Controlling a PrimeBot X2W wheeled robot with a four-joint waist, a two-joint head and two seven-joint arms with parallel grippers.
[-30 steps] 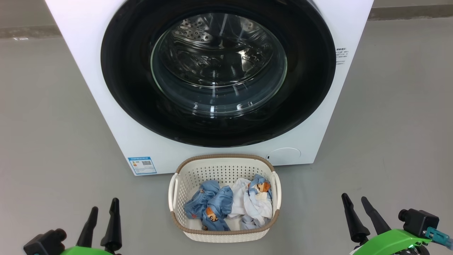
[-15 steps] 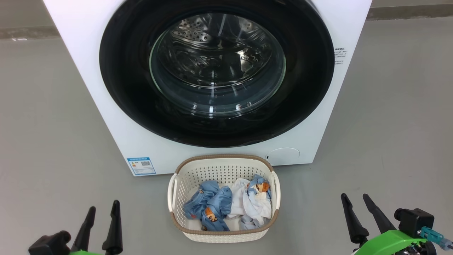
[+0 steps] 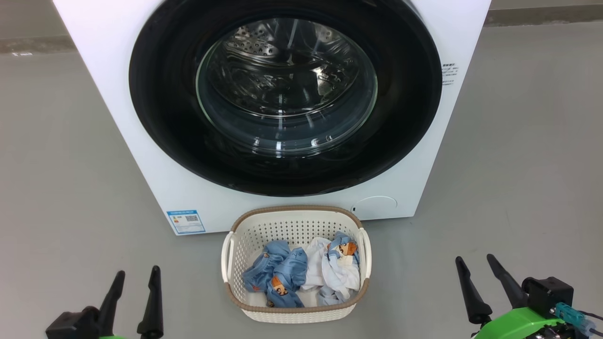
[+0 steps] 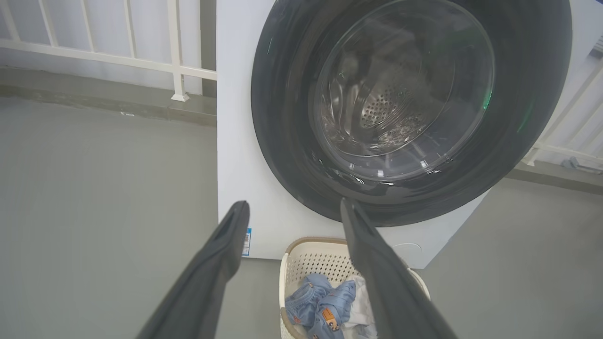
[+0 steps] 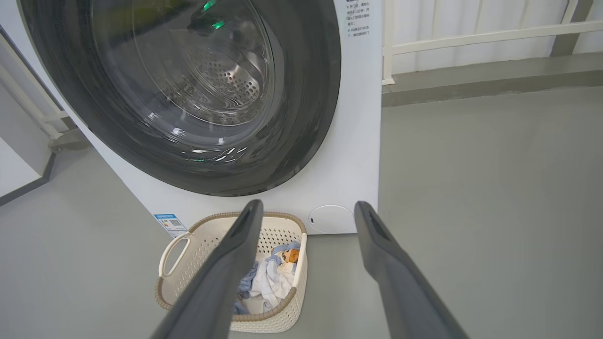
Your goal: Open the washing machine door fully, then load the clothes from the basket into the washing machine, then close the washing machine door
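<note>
The white washing machine (image 3: pixel 108 70) stands ahead on the grey floor, its black-ringed glass door (image 3: pixel 155 108) shut flat against the front. In front of it sits the cream basket (image 3: pixel 245 235) with blue and white clothes (image 3: pixel 301 273) piled inside. My left gripper (image 3: pixel 135 275) hangs open at the lower left, well clear of the basket. At the lower right my right gripper (image 3: pixel 475 262) is open too, with nothing between its fingers. The left wrist view shows the door (image 4: pixel 282 141) and the basket (image 4: pixel 301 263) beyond my open fingers; the right wrist view shows the basket (image 5: pixel 188 240).
A blue label (image 3: pixel 185 221) marks the machine's lower left corner and a round white cover (image 3: pixel 375 206) its lower right. White railings (image 4: pixel 141 61) and a low kerb run behind the machine. Grey floor spreads on both sides.
The whole head view has shifted slightly, so the camera moved. Both grippers stay open and low.
</note>
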